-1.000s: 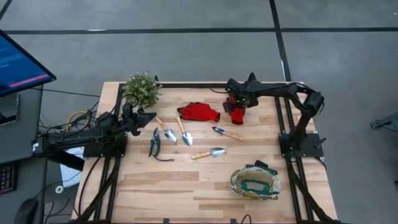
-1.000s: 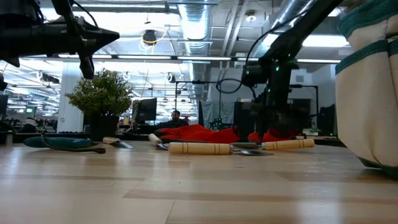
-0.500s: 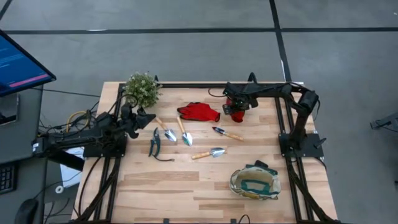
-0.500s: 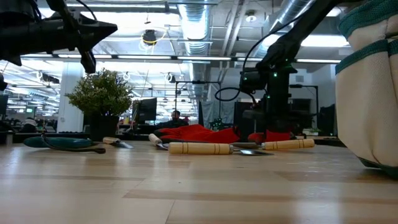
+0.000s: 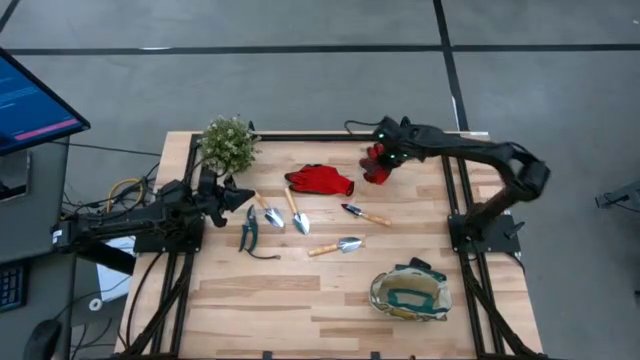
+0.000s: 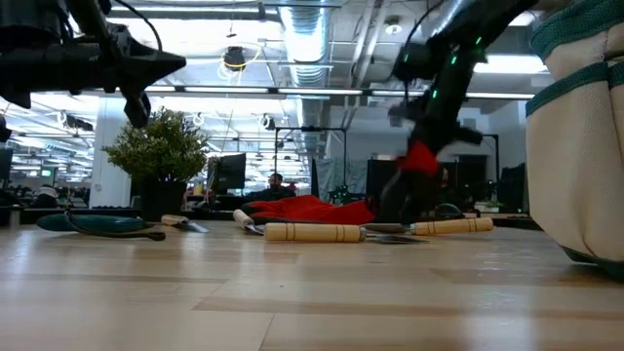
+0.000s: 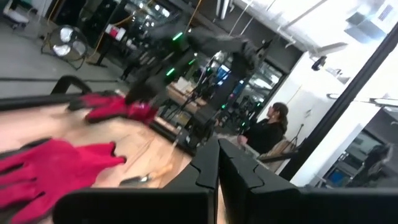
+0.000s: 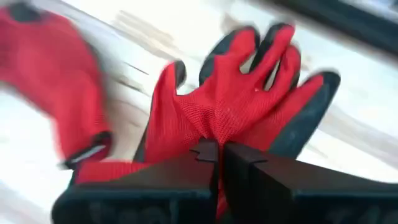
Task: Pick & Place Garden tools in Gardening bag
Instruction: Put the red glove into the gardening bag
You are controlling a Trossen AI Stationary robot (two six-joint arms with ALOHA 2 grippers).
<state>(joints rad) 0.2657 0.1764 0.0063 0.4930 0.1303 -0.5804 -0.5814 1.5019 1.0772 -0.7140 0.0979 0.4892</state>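
My right gripper [image 5: 384, 158] is at the far right of the table, shut on a red glove [image 5: 377, 168] with dark fingertips, which is raised above the wood [image 6: 421, 158]. The second red glove [image 5: 320, 180] lies flat at the far middle. Three wooden-handled trowels [image 5: 297, 212] [image 5: 365, 214] [image 5: 337, 245], a fourth hand tool [image 5: 266, 209] and the dark pruning shears [image 5: 247, 229] lie mid-table. The gardening bag [image 5: 410, 293] stands at the near right, mouth up. My left gripper [image 5: 247, 194] hovers shut above the table's left side, near the shears. My right gripper pinches the glove's hand part [image 8: 214, 134] between its two fingers, behind the glove's own fingers [image 8: 267, 56], which spread away from the grip. The gripper comes from above, slanting down. The glove hangs bunched below it, off the table in the low view.
A bushy potted plant [image 5: 228, 143] stands at the far left corner, close to my left arm. Bare wood lies along the near edge left of the bag. A monitor [image 5: 30, 100] stands off the table to the left.
My right gripper has shut on the red glove at the far right and gone up with it. The glove, which lay on the wood, now hangs lifted below the fingers. The right arm's elbow has swung out toward the table's right edge.
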